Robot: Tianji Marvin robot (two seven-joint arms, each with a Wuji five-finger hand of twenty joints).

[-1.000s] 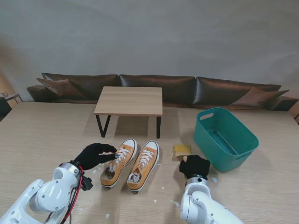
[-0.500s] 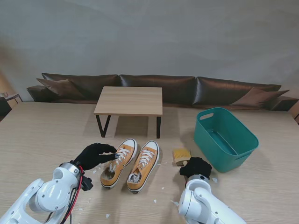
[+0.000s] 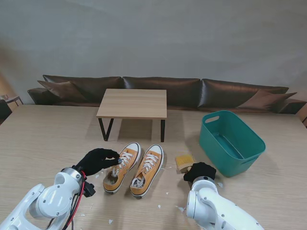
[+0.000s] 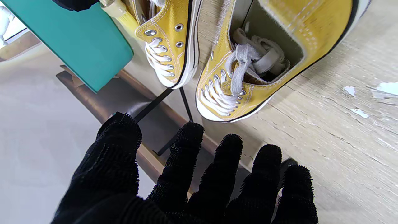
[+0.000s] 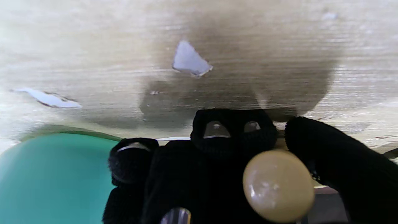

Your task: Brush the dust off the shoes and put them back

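Right hand [image 3: 200, 171] wrapped around brush [image 3: 184, 162] handle, bristle head projecting just beyond its fingers, toward the shoes. Left hand [image 3: 97, 159] empty, fingers spread, fingertips beside left shoe [image 3: 123, 166]. Right shoe [image 3: 147, 170] lies between the hands. Teal bin [image 3: 232, 142] farther, beyond right hand.

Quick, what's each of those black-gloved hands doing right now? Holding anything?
Left hand: open, fingers spread, holding nothing, beside the left shoe.
Right hand: closed around the brush, gripping its handle.
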